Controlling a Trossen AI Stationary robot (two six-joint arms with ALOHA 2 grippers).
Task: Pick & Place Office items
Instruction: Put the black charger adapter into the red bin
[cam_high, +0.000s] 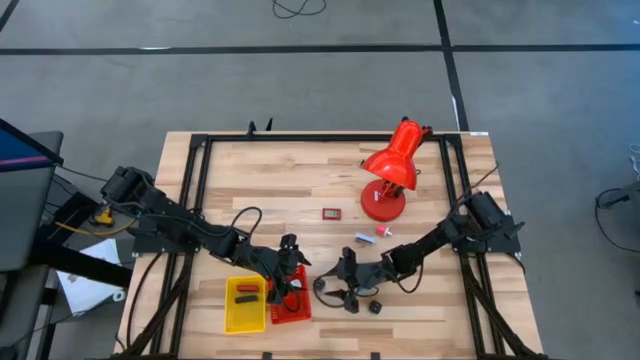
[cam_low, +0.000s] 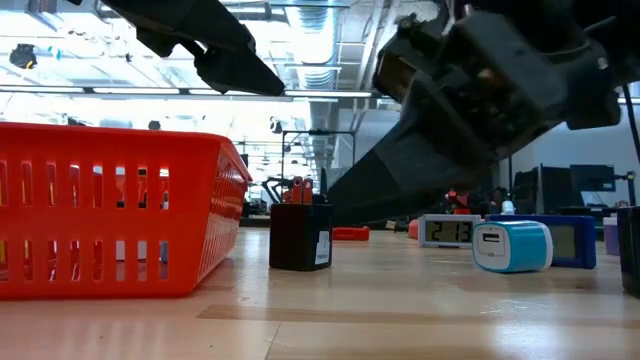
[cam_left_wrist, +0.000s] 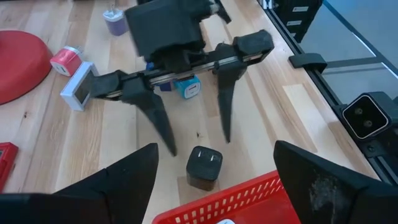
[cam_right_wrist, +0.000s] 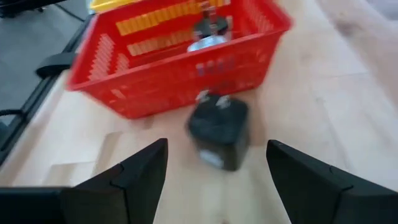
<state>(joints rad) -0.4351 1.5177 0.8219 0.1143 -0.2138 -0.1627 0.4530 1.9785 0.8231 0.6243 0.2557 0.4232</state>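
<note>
1. Currently the right gripper hangs near the front edge of the tabletop, fingers spread wide and empty, tips pointing down just beyond the black plug adapter – judged to be the approach step of a pick.
2. Black plug adapter stands upright on the wood, prongs up, just beside the red basket, apart from its wall. Basket sits at the front edge next to the yellow tray.
3. Left gripper hovers over the basket's back right part, fingers wide apart, nothing between them; it appears to be waiting.
4. Next move, as judged: right gripper must come down and straddle the adapter's body below the prongs, close, then lift clear of the basket wall before releasing inside.
5. A blue-and-white charger cube lies to the right of the adapter; other office items lie well behind, toward the red desk lamp: a small digital clock, a pink-red round piece.
6. Hard to make out – a silver-white piece already in the basket is blurred; basket contents are mostly hidden in the high view by the left arm. A small dark item by the front edge cannot be identified.
</note>
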